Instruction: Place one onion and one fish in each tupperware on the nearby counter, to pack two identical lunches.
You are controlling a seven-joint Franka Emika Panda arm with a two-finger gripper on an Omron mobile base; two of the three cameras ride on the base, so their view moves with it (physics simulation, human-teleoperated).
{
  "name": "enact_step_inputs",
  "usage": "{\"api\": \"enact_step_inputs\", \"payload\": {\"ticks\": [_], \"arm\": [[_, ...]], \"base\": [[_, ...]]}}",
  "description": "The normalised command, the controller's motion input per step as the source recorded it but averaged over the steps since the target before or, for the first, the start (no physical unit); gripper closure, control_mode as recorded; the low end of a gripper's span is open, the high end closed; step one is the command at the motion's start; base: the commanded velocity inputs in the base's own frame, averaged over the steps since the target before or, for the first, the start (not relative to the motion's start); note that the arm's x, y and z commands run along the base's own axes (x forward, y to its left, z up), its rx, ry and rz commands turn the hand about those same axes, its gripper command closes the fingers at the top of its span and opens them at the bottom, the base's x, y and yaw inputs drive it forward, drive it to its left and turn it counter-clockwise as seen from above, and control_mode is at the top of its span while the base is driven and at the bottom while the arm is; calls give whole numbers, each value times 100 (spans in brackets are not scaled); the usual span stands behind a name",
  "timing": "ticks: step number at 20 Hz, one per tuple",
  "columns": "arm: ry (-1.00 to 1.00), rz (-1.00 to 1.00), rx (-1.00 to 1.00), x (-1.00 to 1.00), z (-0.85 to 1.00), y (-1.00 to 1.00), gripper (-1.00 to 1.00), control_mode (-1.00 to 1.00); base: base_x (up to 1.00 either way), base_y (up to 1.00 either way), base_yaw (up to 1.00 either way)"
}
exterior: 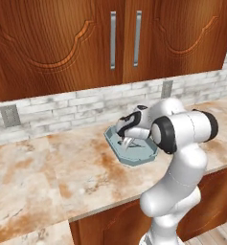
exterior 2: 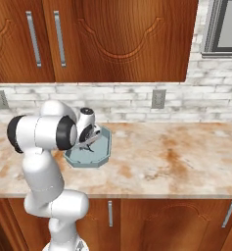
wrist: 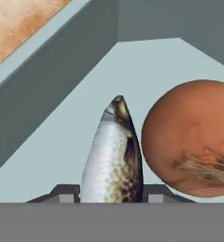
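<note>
In the hand view the gripper [wrist: 111, 196] sits low inside the blue-grey tupperware [wrist: 61, 80], its 2 dark fingertips [wrist: 66, 194] closed against the flanks of a slender fish [wrist: 114, 156]. The fish stands between them, pointed nose away from the camera, with a pale silvery belly, a speckled olive-brown back and a dark stripe along 1 side. Just beside it, on the tray's smooth matte floor, lies a round orange-brown onion [wrist: 191, 142] with a tuft of dry, straw-coloured root fibres; whether fish and onion touch cannot be told. The tray's low walls are flat and dull, meeting at a cut corner beyond the fish.

From the base cameras the glossy white arm [exterior: 182, 143] with dark joint rings bends forward and down, so the hand reaches into the octagon-cornered tray [exterior: 136, 160], which rests on the counter [exterior: 52, 177]. That worktop is mottled beige-and-orange stone over red-brown wood fronts. Farther back runs a pale grey brick backsplash [exterior 2: 132, 98] with a plain rectangular outlet plate [exterior 2: 158, 98], and above it carved red-brown wall cabinets [exterior 2: 122, 34] with straight metal bar handles [exterior 2: 57, 38].
</note>
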Motion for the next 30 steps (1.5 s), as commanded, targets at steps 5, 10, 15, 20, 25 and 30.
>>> {"api": "enact_step_inputs", "payload": {"ticks": [5,10,15,20,25,30], "arm": [[0,0,-1,14,0,1,-100,-100],[0,0,0,-65,47,-15,-100,-100],[-2,-2,0,-90,99,-59,-100,-100],[-1,-12,0,-97,94,-89,-100,-100],[-3,-17,0,-98,76,-94,-100,-100],[-9,-18,0,-88,66,-96,-100,-100]], "base": [[0,0,0],[0,0,0],[0,0,0],[0,0,0],[0,0,0],[0,0,0]]}}
